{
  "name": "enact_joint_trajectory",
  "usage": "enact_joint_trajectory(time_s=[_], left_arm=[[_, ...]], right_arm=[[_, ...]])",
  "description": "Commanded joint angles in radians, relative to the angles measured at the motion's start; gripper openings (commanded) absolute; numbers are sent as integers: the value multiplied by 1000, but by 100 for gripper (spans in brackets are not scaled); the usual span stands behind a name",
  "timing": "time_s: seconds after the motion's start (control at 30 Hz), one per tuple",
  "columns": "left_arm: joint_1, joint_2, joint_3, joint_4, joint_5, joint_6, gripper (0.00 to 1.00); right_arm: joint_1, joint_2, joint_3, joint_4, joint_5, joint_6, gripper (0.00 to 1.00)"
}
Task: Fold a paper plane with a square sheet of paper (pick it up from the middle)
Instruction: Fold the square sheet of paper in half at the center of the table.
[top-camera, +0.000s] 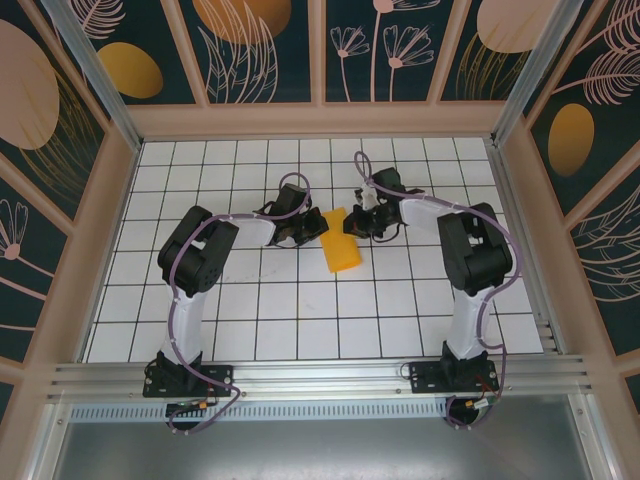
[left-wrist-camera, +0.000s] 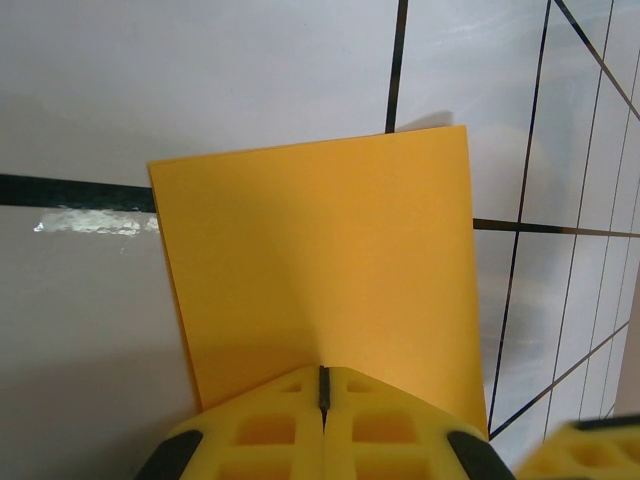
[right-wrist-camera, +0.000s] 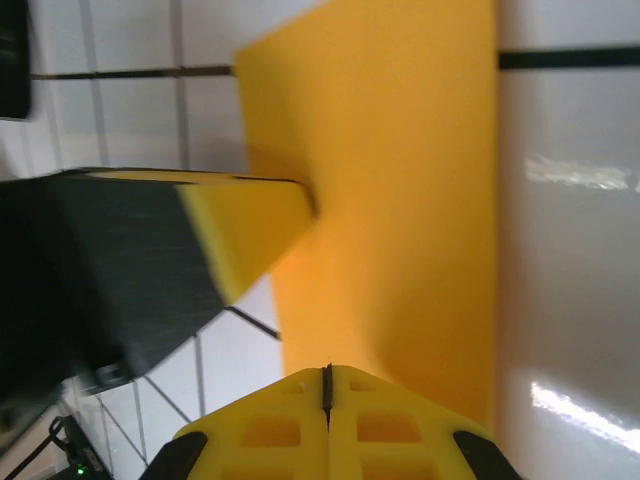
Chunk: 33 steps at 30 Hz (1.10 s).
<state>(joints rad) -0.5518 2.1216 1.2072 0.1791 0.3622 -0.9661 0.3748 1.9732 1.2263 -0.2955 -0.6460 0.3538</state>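
Top view: the square sheet of paper (top-camera: 338, 243) lies on the tiled table (top-camera: 260, 320) right between your two grippers, the left gripper (top-camera: 298, 232) touching one long edge and the right gripper (top-camera: 360, 222) at the opposite side near the far end. It reads as a rectangle, not a square, so I'd judge it's doubled over. Left wrist: the jaws are fully closed, fingers (left-wrist-camera: 262, 430) meeting at a thin seam. The paper (left-wrist-camera: 320, 250) spreads flat straight ahead of the tips and its near edge runs under them. I can't tell whether the sheet is nipped or just pressed. Right wrist: same story, jaws closed tight, fingers (right-wrist-camera: 390, 420) together, and the paper (right-wrist-camera: 400, 180) runs forward from the tips. The left gripper's finger comes in from the side and its tip touches the sheet. Handling, my read: very light, thin and floppy, slides easily on the glossy tiles, and creases for good wherever you pinch it. Pin it with one tip, take it at an edge or along the fold with the other, and use light force to avoid stray dents.
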Motion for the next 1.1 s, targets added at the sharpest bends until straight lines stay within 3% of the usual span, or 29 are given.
enact_joint_trajectory(time_s=[0.0,0.3,0.57,0.8,1.07], left_arm=[[0,135,-74,-236,-121,19,0],[1,135,-71,-249,-130,17,0],[0,132,-71,-254,-135,22,0],[0,123,-67,-249,-131,29,0],[0,126,-61,-251,-124,30,0]], right_arm=[[1,46,-2,-39,3,4,0],[-33,-31,-184,-16,74,-34,0],[-90,-190,-388,27,86,-12,0],[-63,-290,-273,43,81,13,0],[1,-52,-52,76,68,53,0]])
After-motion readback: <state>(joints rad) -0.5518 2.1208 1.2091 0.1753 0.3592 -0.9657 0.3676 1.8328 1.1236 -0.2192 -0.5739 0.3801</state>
